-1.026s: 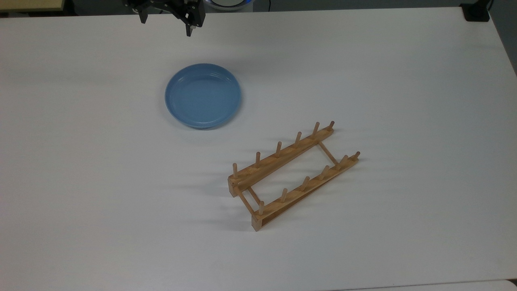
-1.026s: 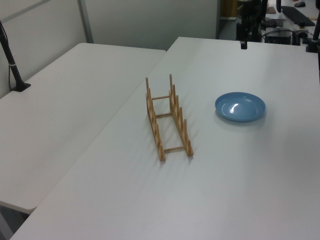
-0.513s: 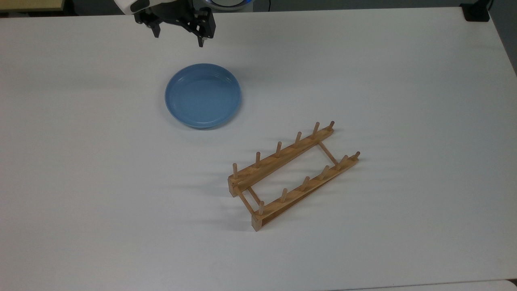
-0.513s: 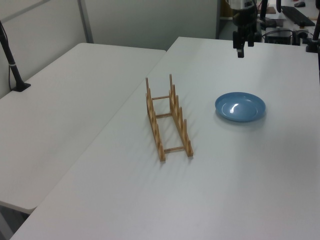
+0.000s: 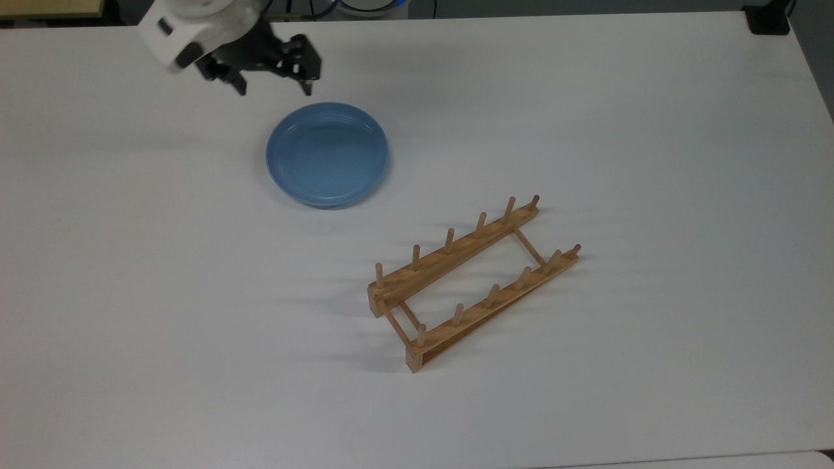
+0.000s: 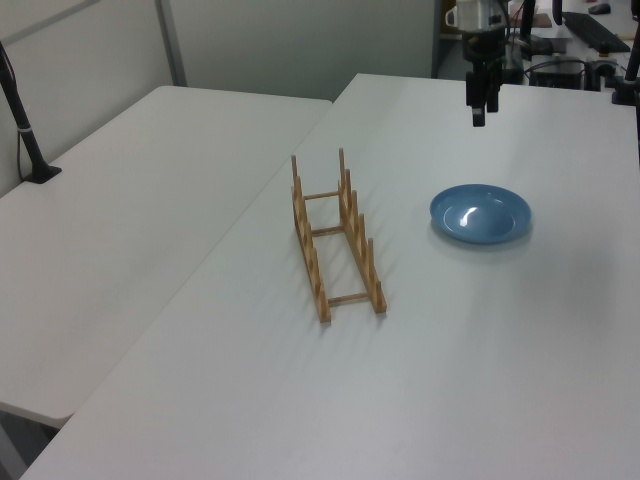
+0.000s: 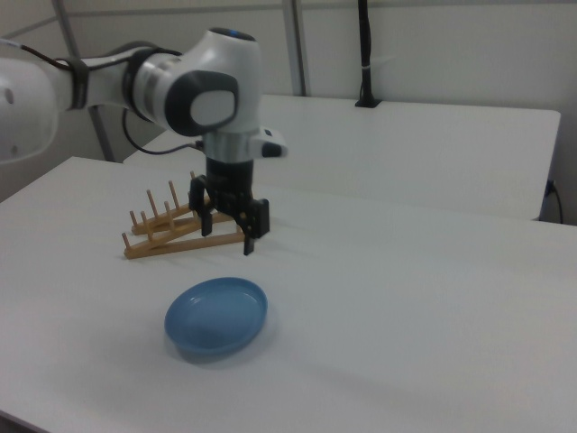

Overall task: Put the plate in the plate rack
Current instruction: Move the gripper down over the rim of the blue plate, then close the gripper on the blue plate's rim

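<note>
Top view: the gripper [image 5: 274, 86] sits in the upper left of the frame with its fingers spread apart and nothing between them. The plate [image 5: 327, 154] lies flat on the white table [image 5: 651, 130], just below and slightly right of the fingertips, so the coming reach probably runs down-frame toward the plate's upper rim. The plate rack [image 5: 472, 281] is well apart, lower right of centre, its long axis running diagonally from lower left to upper right.

Left view: the gripper [image 6: 479, 112] hangs at the upper right, clear of the table; the plate [image 6: 480, 214] rests directly below it in the frame. The plate rack [image 6: 336, 238] stands at centre, to the left view's left of the plate.

Right view: the gripper [image 7: 229, 231] is open and empty at centre left, above the table. The plate [image 7: 216, 317] lies below it, nearer the bottom edge, while the plate rack [image 7: 177, 227] shows behind the fingers, to the left
</note>
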